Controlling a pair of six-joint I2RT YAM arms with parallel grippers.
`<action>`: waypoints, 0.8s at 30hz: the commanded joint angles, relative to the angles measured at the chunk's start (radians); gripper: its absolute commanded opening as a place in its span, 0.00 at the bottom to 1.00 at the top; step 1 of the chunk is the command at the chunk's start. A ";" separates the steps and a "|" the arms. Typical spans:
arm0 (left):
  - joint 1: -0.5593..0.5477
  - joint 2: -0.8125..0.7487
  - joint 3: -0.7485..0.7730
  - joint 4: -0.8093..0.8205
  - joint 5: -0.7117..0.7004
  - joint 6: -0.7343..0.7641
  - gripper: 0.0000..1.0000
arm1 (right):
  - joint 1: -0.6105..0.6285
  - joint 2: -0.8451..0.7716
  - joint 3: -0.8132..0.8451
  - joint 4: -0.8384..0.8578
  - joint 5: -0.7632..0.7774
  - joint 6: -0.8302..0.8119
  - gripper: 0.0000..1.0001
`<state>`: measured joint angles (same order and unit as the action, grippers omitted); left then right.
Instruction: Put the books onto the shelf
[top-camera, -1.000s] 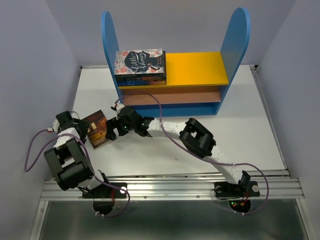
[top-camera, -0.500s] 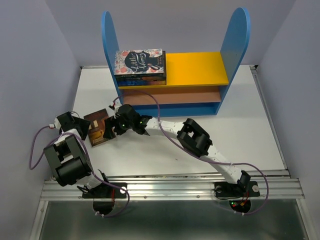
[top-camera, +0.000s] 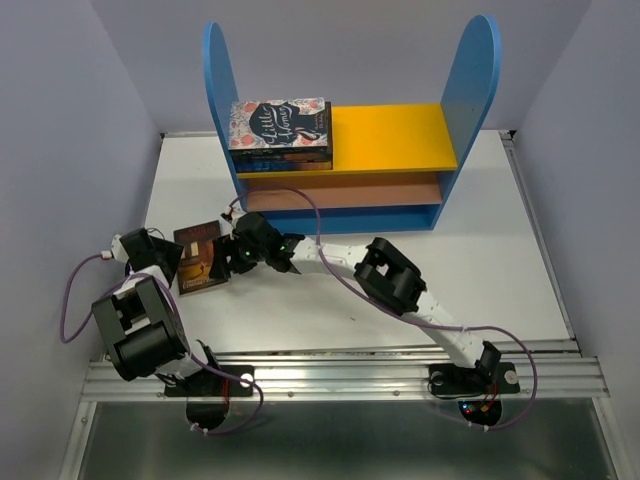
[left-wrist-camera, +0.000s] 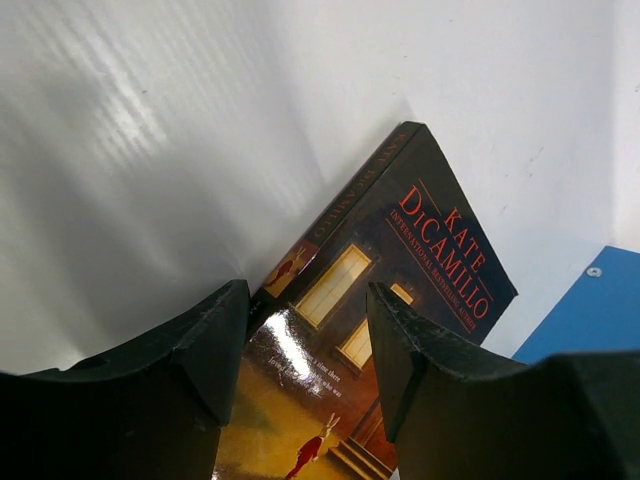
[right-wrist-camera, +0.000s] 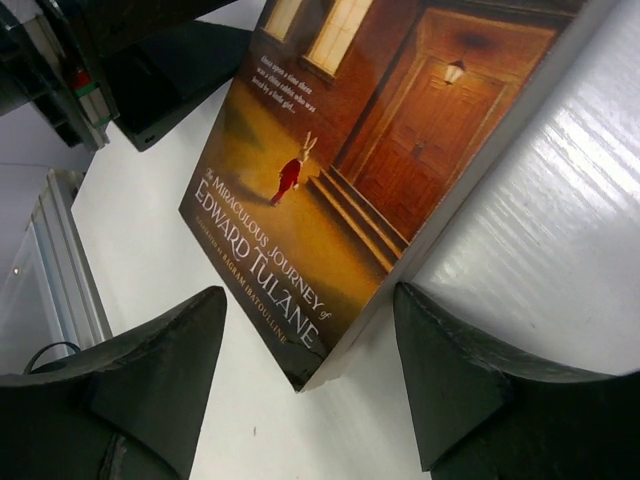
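Edward Tulane book (right-wrist-camera: 330, 170) lies flat, straddled by my spread left claw (left-wrist-camera: 305, 320) and right claw (right-wrist-camera: 310, 330); uneven closing could skid it.

Table (top-camera: 500, 270): white, flat, faintly glossy, filling the middle of the scene.
Walls (top-camera: 60, 120): pale lilac, standing left, right and far.
Rail (top-camera: 350, 375): ribbed aluminium, along the table's near edge.
Strip (top-camera: 540, 232): thin metal, table's right edge.

The left pincer (top-camera: 168, 258) creeps in from the left edge of the bench (top-camera: 480, 250) and reaches the brown book (top-camera: 200, 258). The right pincer (top-camera: 230, 260) closes in on the book's opposite side. Both sets of jaws narrow, and the book slides slightly away from the left edge.
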<state>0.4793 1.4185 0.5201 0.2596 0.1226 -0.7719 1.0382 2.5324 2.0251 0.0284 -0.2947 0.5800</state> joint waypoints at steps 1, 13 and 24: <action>-0.039 -0.041 -0.051 -0.258 0.088 -0.030 0.61 | 0.005 -0.080 -0.018 0.130 0.071 0.116 0.71; -0.041 -0.101 -0.092 -0.280 0.123 -0.013 0.61 | 0.005 -0.095 0.007 0.130 -0.049 0.092 0.49; -0.041 -0.133 -0.109 -0.275 0.132 -0.003 0.59 | -0.013 -0.057 0.061 0.114 -0.098 0.152 0.28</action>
<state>0.4782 1.3029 0.4622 0.1642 0.1127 -0.7639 1.0370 2.4973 2.0003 -0.0158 -0.3649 0.6624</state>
